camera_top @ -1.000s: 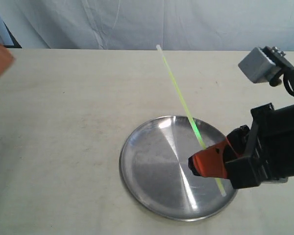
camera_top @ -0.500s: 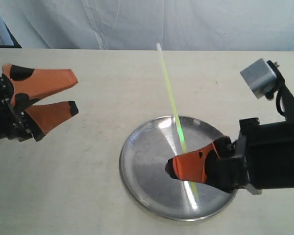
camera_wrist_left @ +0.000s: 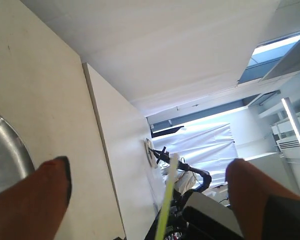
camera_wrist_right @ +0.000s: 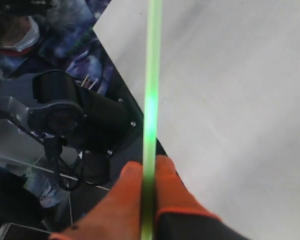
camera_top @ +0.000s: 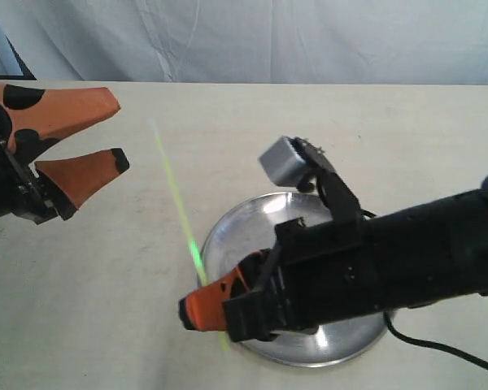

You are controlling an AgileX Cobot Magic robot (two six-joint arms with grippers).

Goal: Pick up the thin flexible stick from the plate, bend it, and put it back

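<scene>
Right claw point(camera_top: 193, 313) pinching the thin flexible stick point(camera_top: 180, 213), left claw point(camera_top: 115, 132) spread.
Exterior: I see the stick tilted up off the tabletop point(camera_top: 98, 276), its lower end by the left rim of the plate point(camera_top: 242, 227), left claw well apart from it. Left wrist: stick shows between the spread fingers point(camera_wrist_left: 45, 195), touching neither. Right wrist: both fingers point(camera_wrist_right: 125, 190) pressed on the stick.
</scene>
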